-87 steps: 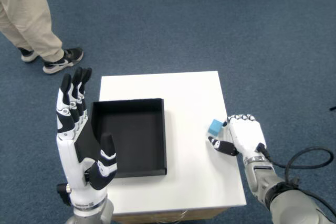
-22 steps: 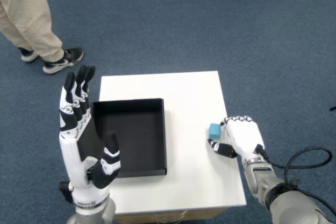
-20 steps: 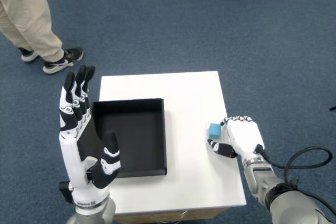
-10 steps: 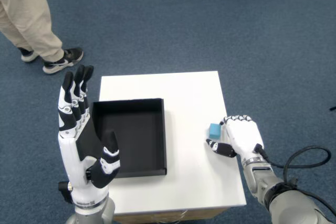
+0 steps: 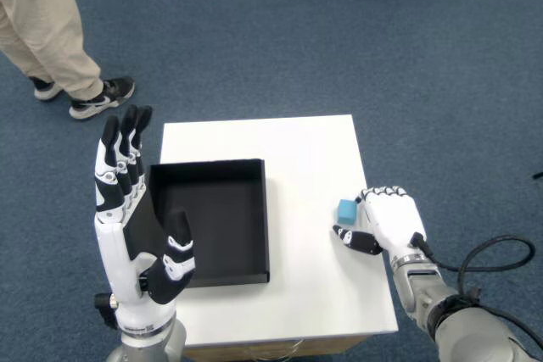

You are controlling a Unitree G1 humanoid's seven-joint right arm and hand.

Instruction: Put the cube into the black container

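The blue cube [image 5: 346, 209] sits on the white table [image 5: 297, 158], near its right edge, well apart from the black container [image 5: 212, 219]. The right hand [image 5: 386, 219] rests beside the cube, fingers curled against it and thumb extended below. Contact appears likely, but it does not have a firm grasp. The left hand [image 5: 136, 226] is raised, its 5 fingers spread.

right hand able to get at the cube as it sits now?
Probably yes. The right hand is right beside the blue cube on the white table, fingers curled at its right side and thumb just below it. Nothing lies between them. Whether the fingers actually touch it is hard to tell.
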